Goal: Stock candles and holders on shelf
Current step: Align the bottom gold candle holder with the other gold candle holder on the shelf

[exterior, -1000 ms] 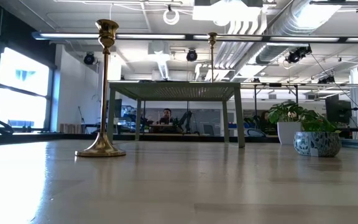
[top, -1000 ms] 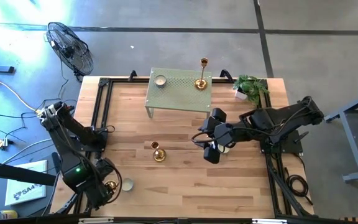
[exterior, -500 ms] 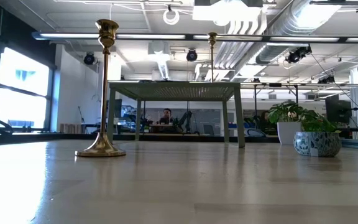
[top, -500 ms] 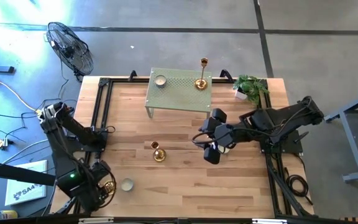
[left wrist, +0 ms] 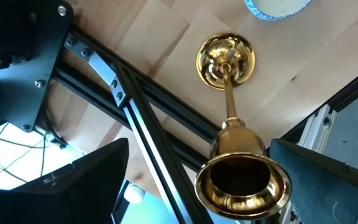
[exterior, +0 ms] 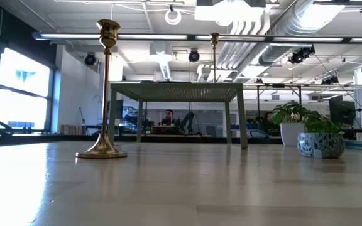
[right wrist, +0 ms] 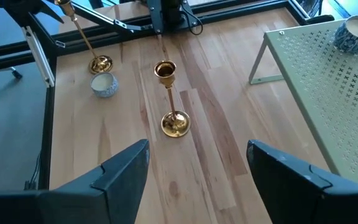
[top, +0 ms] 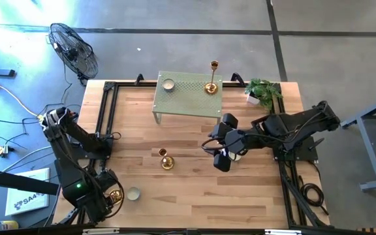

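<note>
I see the wooden table [top: 194, 189] with the sage-green perforated shelf [top: 188, 96] standing at its far edge. On the shelf top sit 1 candle [top: 168, 85] near its left end and 1 tall brass candlestick [top: 211, 78] near its right end, both upright. A potted plant [top: 263, 93] stands just to the right of the shelf.

My right arm reaches in over the table's middle; its gripper [top: 223, 158] hangs open above bare wood, holding nothing, right of a second brass candlestick [top: 166, 158] that stands upright alone at mid-table.

My left arm is folded at the near left corner. Its gripper [left wrist: 197, 180] looks down on a third candlestick [left wrist: 229, 118] standing by the table's frame rail, its cup between the 2 spread fingers [left wrist: 86, 180]; I cannot tell whether they touch it. A second candle [top: 133, 194] rests just beside that candlestick's base.

In the low view a person sits far back in the room.
</note>
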